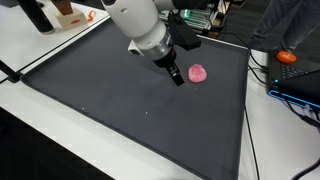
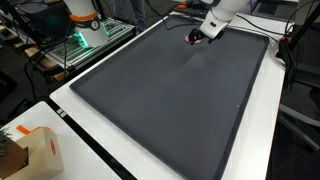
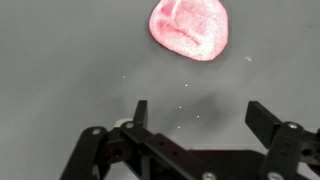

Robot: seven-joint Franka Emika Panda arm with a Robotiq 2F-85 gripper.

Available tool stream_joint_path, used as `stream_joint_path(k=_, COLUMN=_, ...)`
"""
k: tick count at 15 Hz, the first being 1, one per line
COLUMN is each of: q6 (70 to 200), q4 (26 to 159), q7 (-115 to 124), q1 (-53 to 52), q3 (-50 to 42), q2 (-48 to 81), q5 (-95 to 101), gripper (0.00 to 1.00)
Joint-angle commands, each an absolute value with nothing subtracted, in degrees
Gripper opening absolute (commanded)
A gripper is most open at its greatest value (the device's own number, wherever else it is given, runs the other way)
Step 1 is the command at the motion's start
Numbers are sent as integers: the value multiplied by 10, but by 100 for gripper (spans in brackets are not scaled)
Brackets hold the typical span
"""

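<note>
Containers: a cardboard box (image 2: 40, 150) stands off the mat at 7 o'clock in an exterior view; its contents cannot be made out.

Pink lump (image 1: 199, 73) lies on the dark mat (image 1: 130, 110), toward the mat's 1 o'clock corner. The gripper (image 1: 178, 78) hangs just beside it, apart from it. In the wrist view the gripper (image 3: 200, 112) is released, fingers spread wide with nothing between them, and the pink lump (image 3: 190, 28) sits at 12 o'clock.

Edges: the mat is bordered by the white table (image 1: 40, 50); bare mat extends toward 7 o'clock.

Obscured: in an exterior view the gripper (image 2: 200, 35) largely covers the lump. The wrist view cuts off its upper edge.
</note>
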State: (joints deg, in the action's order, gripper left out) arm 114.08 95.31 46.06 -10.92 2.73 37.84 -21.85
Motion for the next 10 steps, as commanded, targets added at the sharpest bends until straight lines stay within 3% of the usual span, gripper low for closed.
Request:
stream_joint_path(k=1, q6=1207, q4=1090, q7=483, q1=-85, q3=37, q2=298, q5=-297, gripper=100)
stream_joint_path(k=10, q6=1344, q4=1256, q7=455, q1=-70, q3=50, q2=221, q5=-536, gripper=100)
